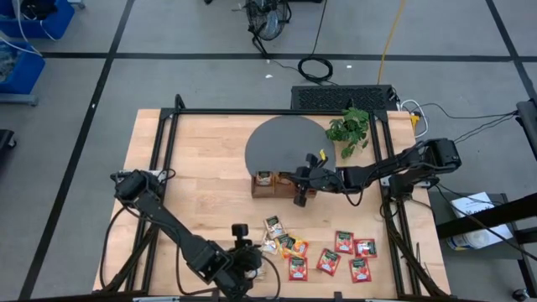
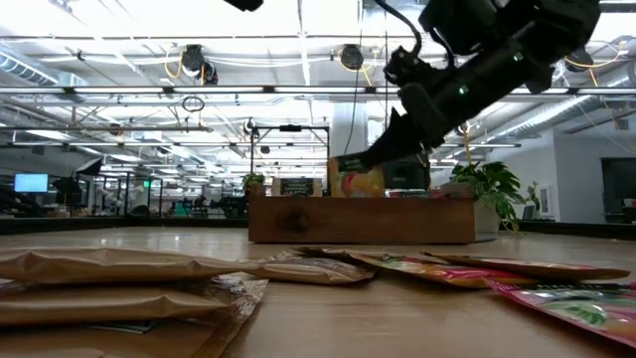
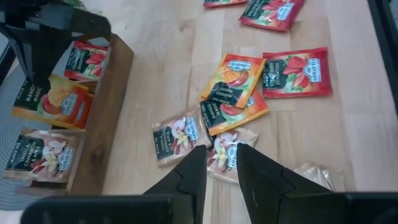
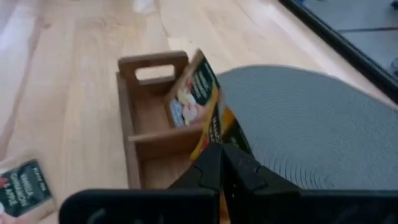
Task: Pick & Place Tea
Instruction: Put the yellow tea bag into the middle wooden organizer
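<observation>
From above, the right gripper (image 1: 300,198) reaches over the wooden tray (image 1: 265,188) beside the grey mat (image 1: 281,144); the left gripper (image 1: 240,232) hovers near loose tea sachets (image 1: 327,257) on the table (image 1: 201,151). Low view: right fingers pinch an orange-yellow sachet (image 2: 360,180) above the tray. Left wrist view: left fingers (image 3: 193,171) stand apart over a beige sachet (image 3: 177,135). Right wrist view: right jaws clamped together on the orange-yellow sachet.

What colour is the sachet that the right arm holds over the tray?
Orange-yellow sachet, seen best in the right wrist view.
</observation>
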You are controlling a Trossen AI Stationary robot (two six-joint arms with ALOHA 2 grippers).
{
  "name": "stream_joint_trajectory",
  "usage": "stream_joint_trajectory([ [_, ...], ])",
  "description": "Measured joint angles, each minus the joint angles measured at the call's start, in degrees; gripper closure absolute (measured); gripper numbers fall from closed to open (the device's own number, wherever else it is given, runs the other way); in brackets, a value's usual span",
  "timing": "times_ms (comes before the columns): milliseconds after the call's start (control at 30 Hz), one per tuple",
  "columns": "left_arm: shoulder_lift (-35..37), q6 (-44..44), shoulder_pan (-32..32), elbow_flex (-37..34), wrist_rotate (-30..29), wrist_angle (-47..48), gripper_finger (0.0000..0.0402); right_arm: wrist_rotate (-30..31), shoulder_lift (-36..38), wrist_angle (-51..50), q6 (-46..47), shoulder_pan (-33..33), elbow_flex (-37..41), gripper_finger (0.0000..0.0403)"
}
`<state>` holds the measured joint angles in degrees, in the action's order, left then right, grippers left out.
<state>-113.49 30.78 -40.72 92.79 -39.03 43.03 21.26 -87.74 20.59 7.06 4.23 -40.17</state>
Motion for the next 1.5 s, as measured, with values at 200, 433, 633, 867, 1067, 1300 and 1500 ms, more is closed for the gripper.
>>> stream_joint_trajectory([
  [200, 0.0, -0.46, 0.13, 0.0, -0.04, 0.0, 0.0309, -0.39, -0.02, 6.43, -0.4, -0.04, 4.56, 0.0403],
  [433, 0.0, -0.48, 1.48, 0.0, 0.0, 0.0, 0.0309, -4.01, -0.02, 6.31, -2.49, -1.27, 5.47, 0.0384],
  [633, 0.0, -0.51, 2.33, 0.0, 0.13, -0.1, 0.0309, -4.85, -0.02, 6.6, -3.84, -2.39, 5.47, 0.0343],
  [867, 0.0, -2.12, 2.94, 0.0, 0.13, -0.18, 0.0309, -4.92, -0.02, 10.2, -11.78, -3.6, 5.47, 0.0304],
  [1067, 0.0, -3.01, 2.88, 0.0, 0.14, 0.19, 0.0309, -4.9, -0.04, 10.02, -14.24, -4.56, 5.47, 0.03],
  [1300, 0.0, -2.17, 2.88, -0.02, 0.32, 0.52, 0.0309, -2.92, 2.55, 2.04, -16.22, 2.06, 5.06, 0.0323],
  [1500, 0.0, -1.8, 2.88, -0.02, 0.56, 1.05, 0.0309, 5.85, 5.02, 1.74, -19.81, 6.38, 4.91, 0.0343],
])
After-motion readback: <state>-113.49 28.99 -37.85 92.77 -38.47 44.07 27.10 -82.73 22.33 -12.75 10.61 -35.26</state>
